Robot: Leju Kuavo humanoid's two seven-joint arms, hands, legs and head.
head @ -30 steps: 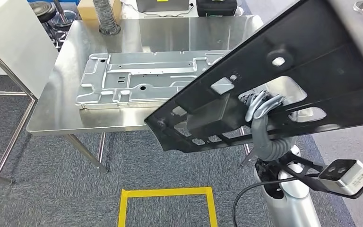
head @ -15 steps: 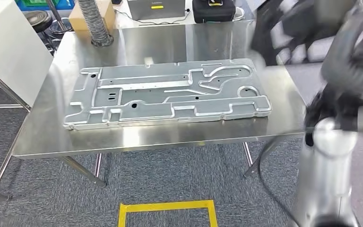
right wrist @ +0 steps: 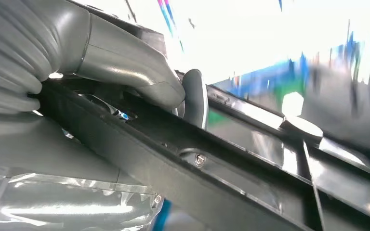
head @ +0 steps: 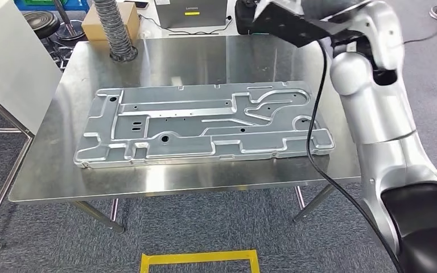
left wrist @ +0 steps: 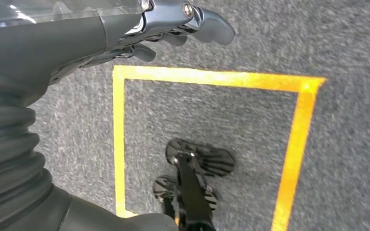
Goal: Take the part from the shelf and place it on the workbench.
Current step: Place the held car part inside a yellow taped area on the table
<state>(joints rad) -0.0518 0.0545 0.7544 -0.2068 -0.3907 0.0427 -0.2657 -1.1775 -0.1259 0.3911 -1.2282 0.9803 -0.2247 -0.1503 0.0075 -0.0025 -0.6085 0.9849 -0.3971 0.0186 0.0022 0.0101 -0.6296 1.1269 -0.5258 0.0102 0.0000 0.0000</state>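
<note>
Grey carpet floor, one stainless steel workbench (head: 51,182) on thin metal legs, set square ahead of the robot.

One black part (head: 287,24), a flat plastic panel with ribs and moulded recesses, held in the air at the bench's far right corner, above the tabletop and not touching it. In the right wrist view the part (right wrist: 231,163) runs slantwise across the frame, one screw head visible in a recess. Right hand (right wrist: 139,84) grips it: thick grey thumb pressed on the top rim, one darker finger (right wrist: 196,96) hooked over the edge beside the thumb. Right arm (head: 370,74) is raised and bent, silver, with one black cable hanging from it down past the bench edge.

One large stamped metal plate (head: 205,125) lies flat on the bench, silver-grey, with raised channels and small holes, taking up most of the middle of the tabletop. Well apart from the black part.

At the far edge of the bench: one ribbed grey hose (head: 114,28) standing upright, one cardboard box (head: 131,17) just beside it, one grey device (head: 190,12) behind the centre.

Left hand (left wrist: 173,29) hangs over the carpet, holding nothing, fingers lightly curved and apart. Below it, one square of yellow tape (left wrist: 207,79) on the floor; its far edge also shows in the head view (head: 199,257).
</note>
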